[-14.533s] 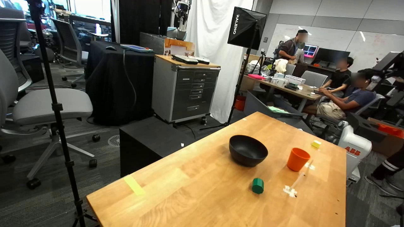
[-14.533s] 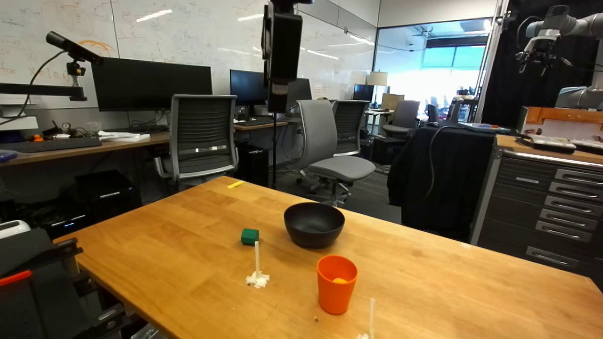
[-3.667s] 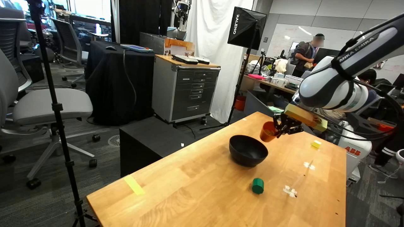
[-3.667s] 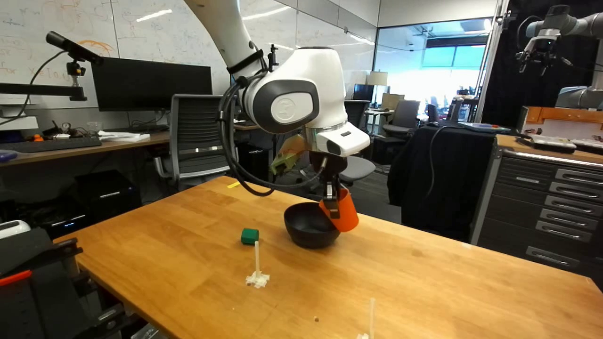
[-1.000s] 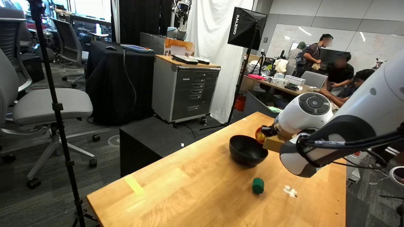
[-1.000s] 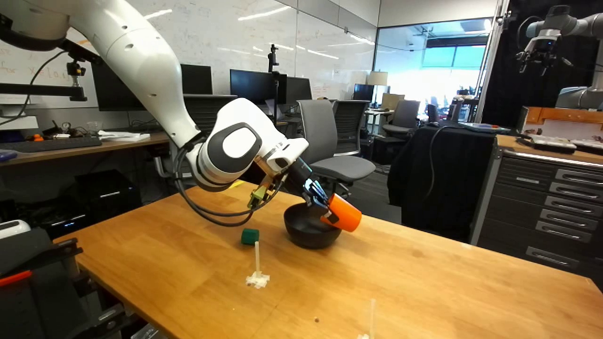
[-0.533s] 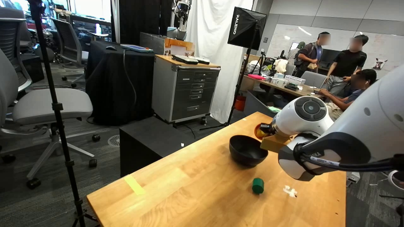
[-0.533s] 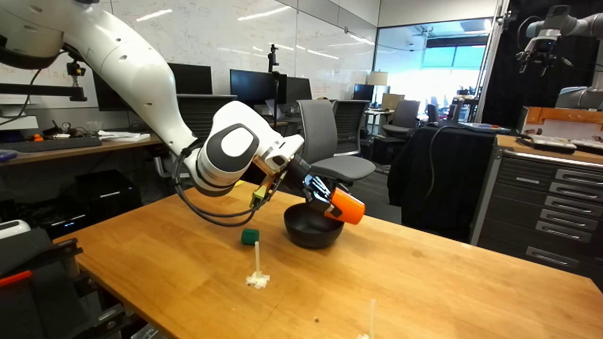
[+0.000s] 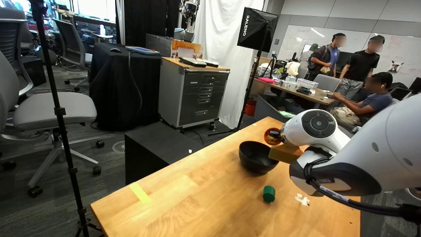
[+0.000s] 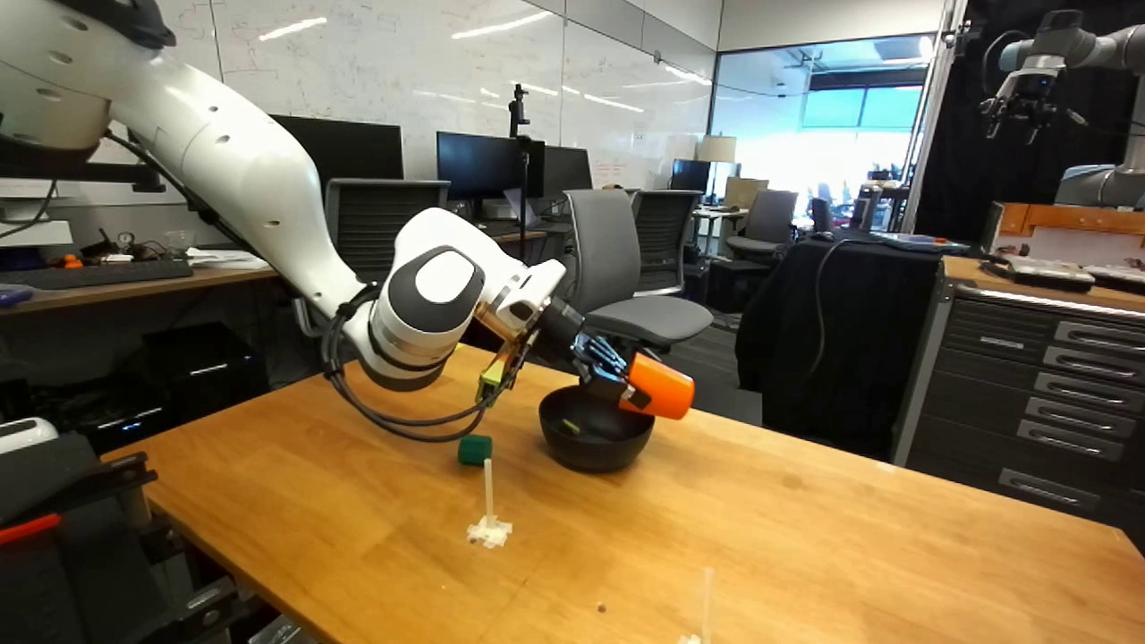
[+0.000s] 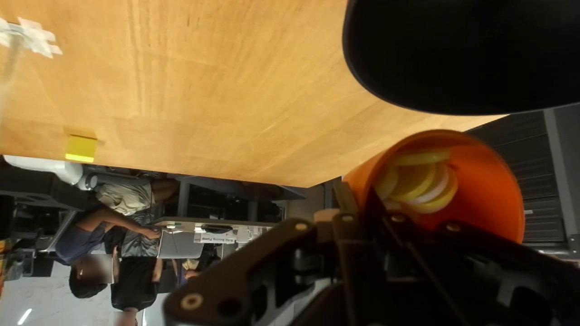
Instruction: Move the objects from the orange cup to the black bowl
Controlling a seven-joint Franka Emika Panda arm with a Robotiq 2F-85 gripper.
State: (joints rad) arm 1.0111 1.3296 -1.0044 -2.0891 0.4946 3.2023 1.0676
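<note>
Gripper (image 11: 359, 195) pinched tight on tilted orange cup (image 11: 494, 190), partly hiding yellow pieces (image 11: 414, 183) inside; one faint piece (image 10: 570, 427) in black bowl (image 10: 592, 454).

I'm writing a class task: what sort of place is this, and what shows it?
Most likely a robotics lab: a white robot arm reaches over the table, a second arm shows in the background, and the whiteboard bears handwriting.

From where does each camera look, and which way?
Exterior view: off the arm, facing a drawer cabinet across the table; arm, gripper show.
Exterior view: off the arm, facing whiteboard and chairs; arm, gripper show.
Wrist view: on the arm, picture upside down, facing the table and orange cup; gripper shows.
Both exterior views share the black bowl.
</note>
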